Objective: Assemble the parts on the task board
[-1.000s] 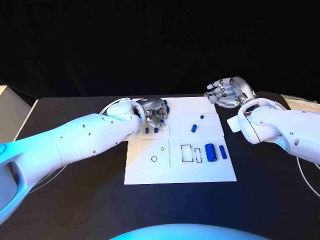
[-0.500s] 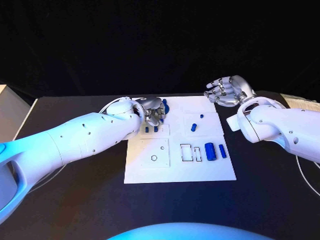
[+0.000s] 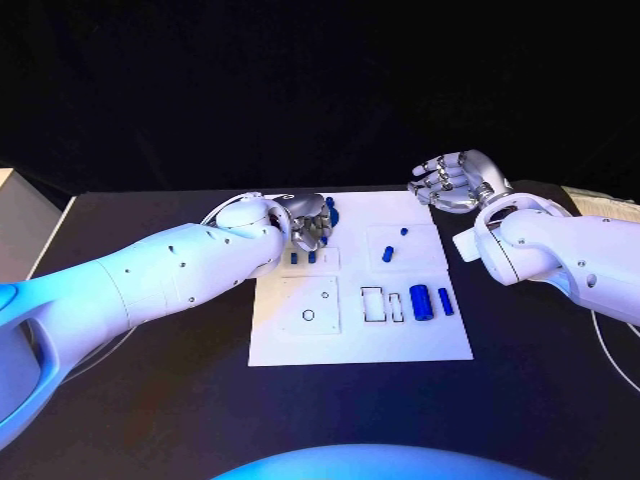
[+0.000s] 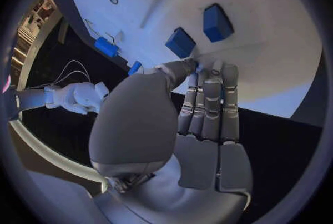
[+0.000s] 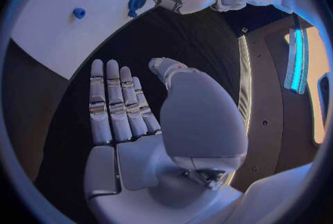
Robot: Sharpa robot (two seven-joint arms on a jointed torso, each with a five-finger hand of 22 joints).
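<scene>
Robotics lab or test cell. Black counter backed by black drape behind both hands. White task board with cut-out slots lies between the hands. Loose cables trail across the counter by the right arm.

Black table carries white task board at centre; papers at far right edge.
</scene>
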